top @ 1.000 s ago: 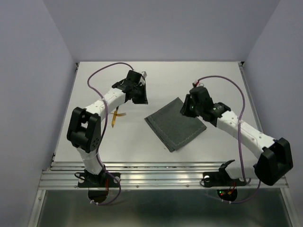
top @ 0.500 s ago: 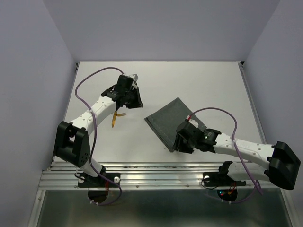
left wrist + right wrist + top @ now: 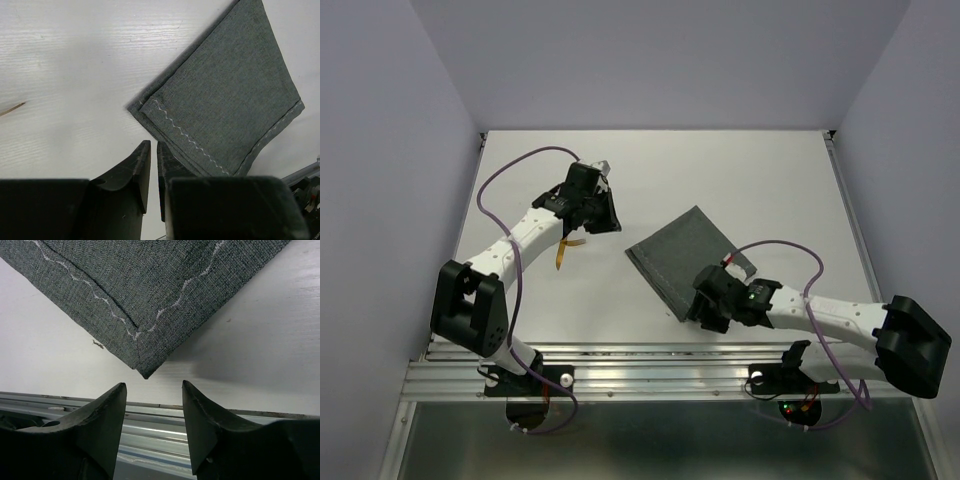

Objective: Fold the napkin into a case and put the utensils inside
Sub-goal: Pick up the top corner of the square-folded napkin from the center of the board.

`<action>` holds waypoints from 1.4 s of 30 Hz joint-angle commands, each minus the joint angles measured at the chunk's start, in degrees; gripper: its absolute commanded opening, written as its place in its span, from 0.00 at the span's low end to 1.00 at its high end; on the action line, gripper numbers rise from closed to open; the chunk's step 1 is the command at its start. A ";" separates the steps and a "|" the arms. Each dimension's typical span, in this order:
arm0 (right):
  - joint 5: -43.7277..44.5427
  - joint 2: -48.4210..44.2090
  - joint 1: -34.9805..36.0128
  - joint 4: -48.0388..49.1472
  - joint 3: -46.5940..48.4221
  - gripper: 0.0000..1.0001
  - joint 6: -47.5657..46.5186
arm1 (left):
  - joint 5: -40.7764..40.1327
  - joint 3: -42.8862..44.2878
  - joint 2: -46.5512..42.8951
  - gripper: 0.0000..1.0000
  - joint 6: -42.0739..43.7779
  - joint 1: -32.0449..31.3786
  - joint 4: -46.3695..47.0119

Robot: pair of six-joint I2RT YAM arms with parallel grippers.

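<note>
The napkin (image 3: 690,262) lies folded flat on the bench (image 3: 770,170), right of centre. It is a layered, roughly square piece turned like a diamond, so that one corner points at the near edge and no side is clearly the longer. It is not yet the narrow case.

That near corner is what the next fold likely turns on. In the right wrist view the napkin (image 3: 150,285) tapers to a tip just ahead of the right gripper (image 3: 152,387), centred on the gap between its jaws. The jaws stand well apart, holding nothing and not touching the cloth. The right gripper (image 3: 700,312) is the nearer arm.

The left gripper (image 3: 603,218) hangs just beside the napkin's left corner, not touching it. Its jaws are only a thin slit apart and empty in its own view (image 3: 151,147). The gold utensils (image 3: 565,250) lie just near of it, left of the cloth and still outside it.
</note>
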 commanded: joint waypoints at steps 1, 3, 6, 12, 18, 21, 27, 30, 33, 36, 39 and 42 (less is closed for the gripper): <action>2.01 0.15 0.39 3.90 -0.01 0.53 2.44 | 0.51 -0.45 -2.36 0.22 0.38 -0.15 0.96; 2.45 0.59 0.39 4.25 0.34 0.50 2.27 | 0.69 -0.71 -2.45 0.22 0.38 -0.15 1.13; 3.07 1.64 0.39 4.61 0.78 0.48 2.09 | 0.95 -0.98 -2.19 0.22 0.47 -0.15 1.22; 3.77 2.35 0.39 4.78 1.75 0.40 1.57 | 1.57 -1.60 -2.54 0.22 0.47 -0.15 1.48; 4.56 1.65 0.39 3.55 1.84 0.28 2.18 | 1.74 -1.42 -2.45 0.22 0.64 -0.14 1.39; 5.26 0.51 0.39 3.20 1.66 0.22 2.44 | 1.92 -1.33 -2.45 0.22 0.73 -0.15 1.39; 5.97 0.77 0.39 3.02 2.54 0.01 1.65 | 2.09 -1.07 -2.10 0.22 0.82 -0.15 1.39; 7.11 0.86 0.39 2.85 3.68 0.01 0.95 | 2.18 -0.63 -2.01 0.22 0.91 -0.15 1.31; 8.78 0.51 0.39 1.80 5.35 0.01 0.60 | 2.01 -0.28 -2.01 0.22 1.17 -0.15 0.96; 12.55 -0.20 0.39 1.53 7.28 0.01 -0.19 | 2.01 -0.10 -2.01 0.22 1.35 -0.15 0.78; 14.58 1.02 0.39 1.53 9.22 0.01 -1.51 | 2.18 -0.10 -2.01 0.22 1.26 -0.15 0.69; 16.69 3.66 -1.00 1.53 11.94 0.01 -3.53 | 2.62 -0.45 -2.19 0.22 1.17 -0.15 0.69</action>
